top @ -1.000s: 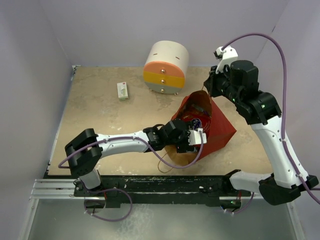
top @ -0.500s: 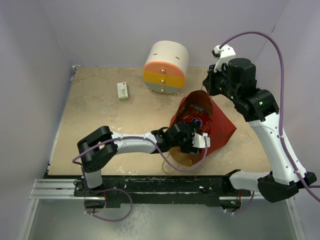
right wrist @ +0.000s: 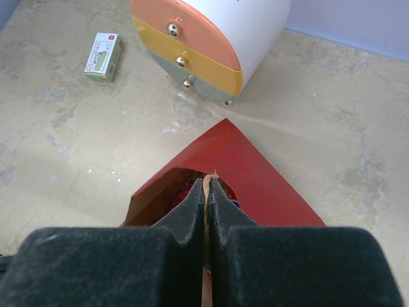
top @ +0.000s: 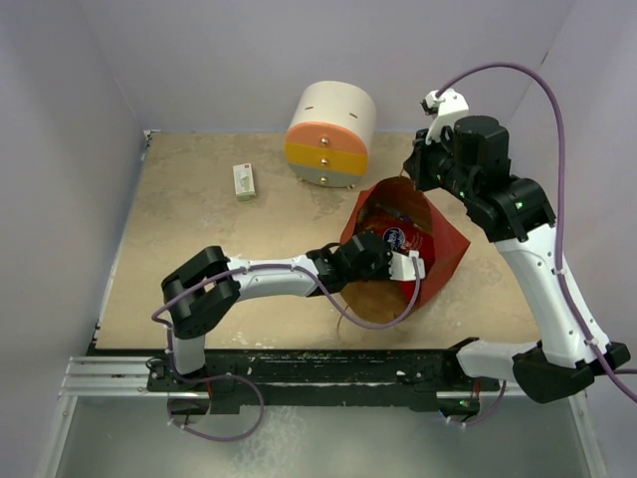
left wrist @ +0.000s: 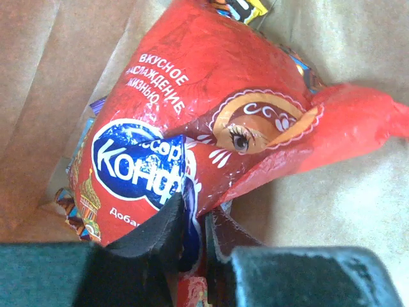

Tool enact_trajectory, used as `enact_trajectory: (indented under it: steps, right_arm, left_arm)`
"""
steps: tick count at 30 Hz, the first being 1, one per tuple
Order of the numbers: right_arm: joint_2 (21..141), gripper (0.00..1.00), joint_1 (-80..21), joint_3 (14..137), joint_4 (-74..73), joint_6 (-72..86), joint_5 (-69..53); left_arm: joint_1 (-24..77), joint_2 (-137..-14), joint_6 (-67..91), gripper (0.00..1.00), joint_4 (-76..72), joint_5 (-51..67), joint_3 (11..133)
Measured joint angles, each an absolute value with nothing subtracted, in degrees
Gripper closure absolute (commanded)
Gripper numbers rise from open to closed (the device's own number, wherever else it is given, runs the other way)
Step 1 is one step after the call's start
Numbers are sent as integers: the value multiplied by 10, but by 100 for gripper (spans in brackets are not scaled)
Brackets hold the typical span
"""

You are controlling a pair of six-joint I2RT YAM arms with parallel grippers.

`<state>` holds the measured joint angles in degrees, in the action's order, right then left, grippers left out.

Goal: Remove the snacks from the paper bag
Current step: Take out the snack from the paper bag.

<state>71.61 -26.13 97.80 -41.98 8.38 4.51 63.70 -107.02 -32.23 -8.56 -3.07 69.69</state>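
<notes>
The paper bag (top: pixel 445 255), red outside and brown inside (left wrist: pixel 358 192), lies tilted with its mouth toward the arms. My right gripper (top: pixel 410 175) is above its far rim, shut on a thin handle loop (right wrist: pixel 207 176) and holding the mouth up. My left gripper (top: pixel 401 263) reaches into the mouth. In the left wrist view it (left wrist: pixel 195 214) is shut on a fold of the big red candy bag (left wrist: pixel 192 109) with the blue logo. Small candy wrappers peek out behind it (left wrist: pixel 239 7) and beside it (left wrist: pixel 70 211).
A round white, orange and yellow drawer unit (top: pixel 331 134) stands at the back centre, just beyond the paper bag. A small white-green box (top: pixel 243 181) lies on the beige tabletop to its left. Purple walls close in the left, back and right sides.
My left gripper pushed further into the bag's mouth, then closed on the candy bag's fold. The right gripper stayed shut on the handle.
</notes>
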Motion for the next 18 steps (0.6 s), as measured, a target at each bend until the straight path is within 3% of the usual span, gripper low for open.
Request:
enact_trajectory:
  steps: [4, 18]
  right_arm:
    - [716, 98, -261, 978, -420, 84, 45]
    - [666, 98, -261, 922, -388, 80, 55]
  left_arm:
    - [630, -1070, -306, 100, -71, -32, 707]
    - [617, -999, -161, 100, 74, -29, 762]
